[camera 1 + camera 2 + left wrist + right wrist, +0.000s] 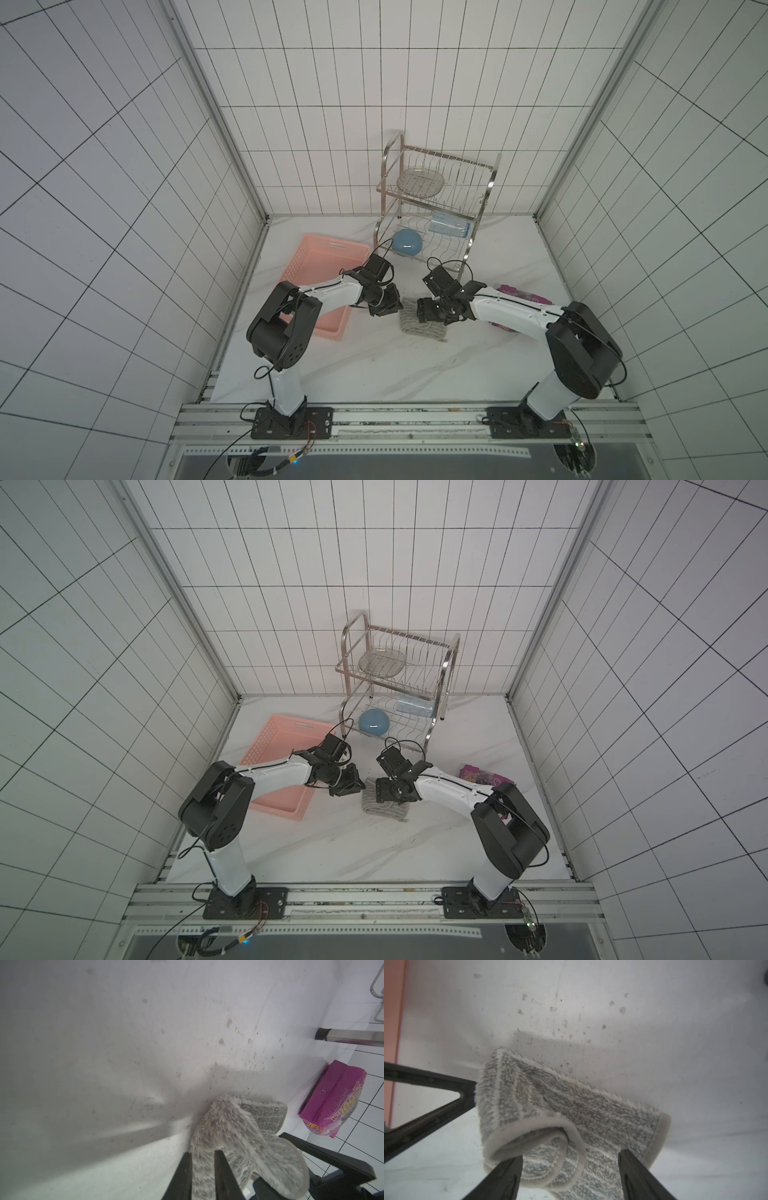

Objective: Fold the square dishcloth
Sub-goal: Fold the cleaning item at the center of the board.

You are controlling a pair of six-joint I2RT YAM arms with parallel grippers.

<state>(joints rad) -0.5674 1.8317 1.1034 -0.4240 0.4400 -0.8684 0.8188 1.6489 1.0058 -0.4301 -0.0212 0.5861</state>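
The soft grey striped square dishcloth (422,328) lies bunched mid-counter (374,365). The left end effector (203,1154), at its 10 o'clock, pinches a fold; the right end effector (571,1154) straddles it, spread wide, gripping nothing. Edges should align before release.

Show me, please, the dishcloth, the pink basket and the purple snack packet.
dishcloth (581,1105): right wrist view, folded top layer.
pink basket (320,243): in a top view, far wall.
purple snack packet (332,1093): left wrist view, side face.

"cocoaland", "LOT 100" on pink packet (332,1097)
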